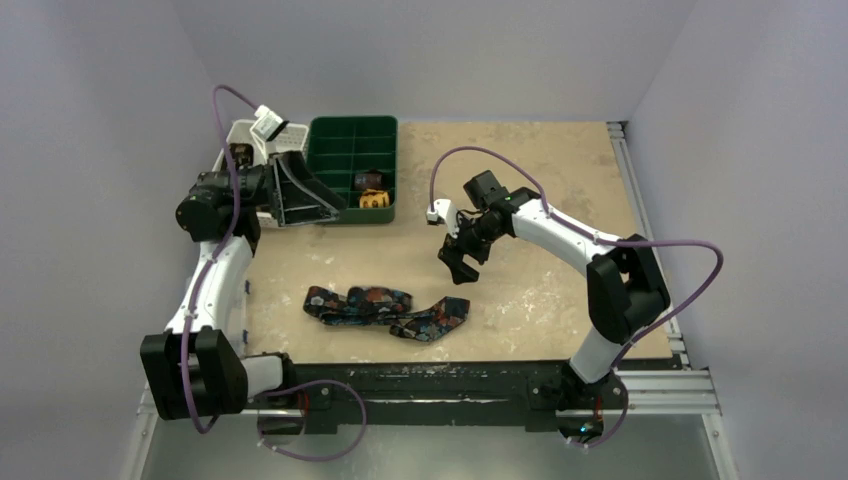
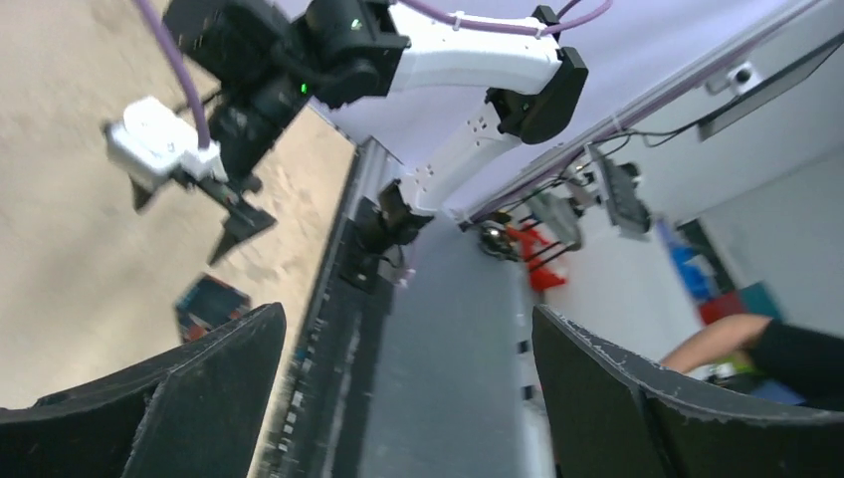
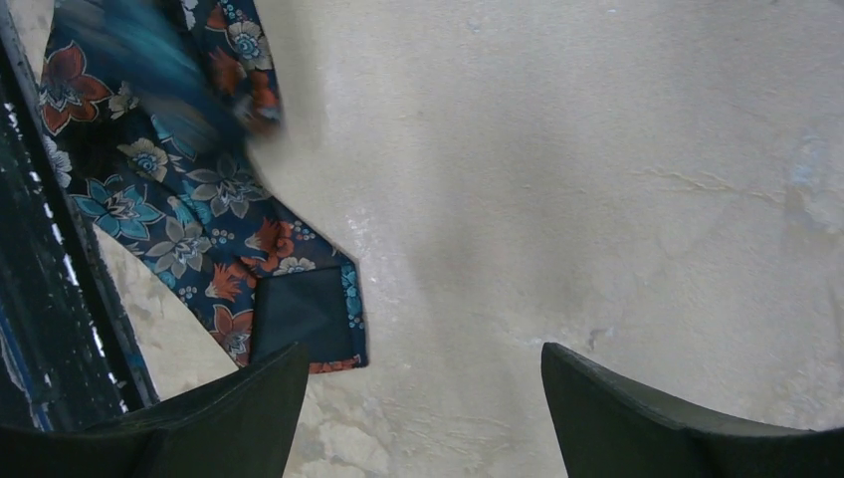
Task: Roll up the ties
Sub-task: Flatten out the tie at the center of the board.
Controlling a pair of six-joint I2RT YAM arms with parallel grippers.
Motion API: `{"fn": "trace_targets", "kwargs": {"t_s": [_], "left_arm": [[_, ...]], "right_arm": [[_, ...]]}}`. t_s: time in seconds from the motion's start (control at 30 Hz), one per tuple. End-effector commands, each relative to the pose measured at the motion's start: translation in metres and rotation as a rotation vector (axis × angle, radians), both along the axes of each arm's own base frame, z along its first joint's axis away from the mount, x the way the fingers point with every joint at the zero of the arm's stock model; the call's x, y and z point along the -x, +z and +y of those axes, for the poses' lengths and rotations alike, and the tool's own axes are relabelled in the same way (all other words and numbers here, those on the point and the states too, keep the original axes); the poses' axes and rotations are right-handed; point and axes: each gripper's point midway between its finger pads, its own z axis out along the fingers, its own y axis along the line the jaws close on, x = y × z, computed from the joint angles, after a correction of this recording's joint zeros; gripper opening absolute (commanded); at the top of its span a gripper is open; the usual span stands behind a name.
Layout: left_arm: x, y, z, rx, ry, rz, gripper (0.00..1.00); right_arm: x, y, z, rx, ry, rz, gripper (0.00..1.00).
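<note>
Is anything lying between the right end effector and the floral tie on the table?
Nothing visible does. The right end effector hangs open over bare table. The floral tie lies unobstructed just to its left, nearer the arm bases.

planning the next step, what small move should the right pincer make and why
Probably lower the right pincer toward the wide end of the navy floral tie: it hangs open and empty over the table, the tie unrolled beside it.

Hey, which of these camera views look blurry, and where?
Top external view: sharp and evenly lit, the floral tie crisp. Left wrist view: tilted and smeared throughout, the right hand streaked. Right wrist view: tabletop sharp, the tie's upper-left part blurred.
</note>
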Motion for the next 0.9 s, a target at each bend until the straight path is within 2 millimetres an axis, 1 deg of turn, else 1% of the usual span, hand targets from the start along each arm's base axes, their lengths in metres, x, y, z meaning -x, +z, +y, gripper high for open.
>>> {"fn": "trace_targets", "kwargs": {"t_s": [0.0, 0.07, 0.13, 0.17, 0.23, 0.27, 0.33, 0.4, 0.43, 0.47, 0.53, 0.57, 0.6, 0.67, 0.73, 0.8, 0.87], "left_arm": [[0.021, -0.033, 0.011, -0.101, -0.008, 0.214, 0.95], [0.013, -0.034, 0.022, -0.051, 0.069, 0.273, 0.96], [0.003, -0.041, 0.041, -0.018, 0.171, 0.319, 0.97], [0.001, -0.048, 0.049, -0.005, 0.215, 0.336, 0.97], [0.003, -0.063, 0.065, -0.017, 0.293, 0.344, 0.97], [0.004, -0.065, 0.071, -0.031, 0.321, 0.343, 0.98], [0.004, -0.066, 0.079, -0.060, 0.345, 0.363, 0.98], [0.004, -0.063, 0.081, -0.050, 0.360, 0.386, 0.99], [0.005, -0.054, 0.078, -0.027, 0.372, 0.370, 0.99], [0.008, -0.040, 0.072, -0.007, 0.376, 0.325, 1.00], [0.017, -0.004, 0.060, 0.058, 0.392, 0.209, 1.00], [0.018, 0.010, 0.058, 0.099, 0.407, 0.197, 1.00], [0.019, 0.020, 0.059, 0.122, 0.424, 0.196, 1.00], [0.017, 0.039, 0.065, 0.142, 0.455, 0.189, 1.00], [0.010, 0.056, 0.069, 0.200, 0.461, 0.207, 1.00], [0.005, 0.067, 0.071, 0.257, 0.455, 0.240, 1.00], [-0.002, 0.070, 0.076, 0.299, 0.446, 0.337, 1.00]], "right_arm": [[-0.008, 0.023, 0.001, -0.044, -0.061, -0.069, 0.87], [-0.002, 0.027, -0.003, -0.041, -0.058, -0.068, 0.88], [0.003, 0.029, -0.006, -0.046, -0.057, -0.079, 0.88], [0.003, 0.029, -0.007, -0.046, -0.059, -0.092, 0.87], [0.005, 0.028, -0.006, -0.037, -0.046, -0.106, 0.86], [0.006, 0.028, -0.004, -0.035, -0.036, -0.106, 0.85], [0.010, 0.028, 0.000, -0.036, -0.013, -0.094, 0.84], [0.014, 0.030, 0.005, -0.050, 0.015, -0.088, 0.83], [0.014, 0.030, 0.007, -0.055, 0.023, -0.093, 0.83], [0.014, 0.031, 0.009, -0.056, 0.028, -0.096, 0.83], [0.010, 0.034, 0.012, -0.054, 0.028, -0.097, 0.83], [0.008, 0.036, 0.013, -0.051, 0.027, -0.098, 0.84], [0.006, 0.037, 0.013, -0.047, 0.024, -0.098, 0.83], [0.004, 0.041, 0.012, -0.040, 0.022, -0.113, 0.83], [0.001, 0.047, 0.009, -0.028, 0.017, -0.136, 0.83], [-0.001, 0.052, 0.004, -0.005, 0.010, -0.146, 0.83], [0.001, 0.057, -0.001, 0.011, 0.004, -0.153, 0.83]]}}
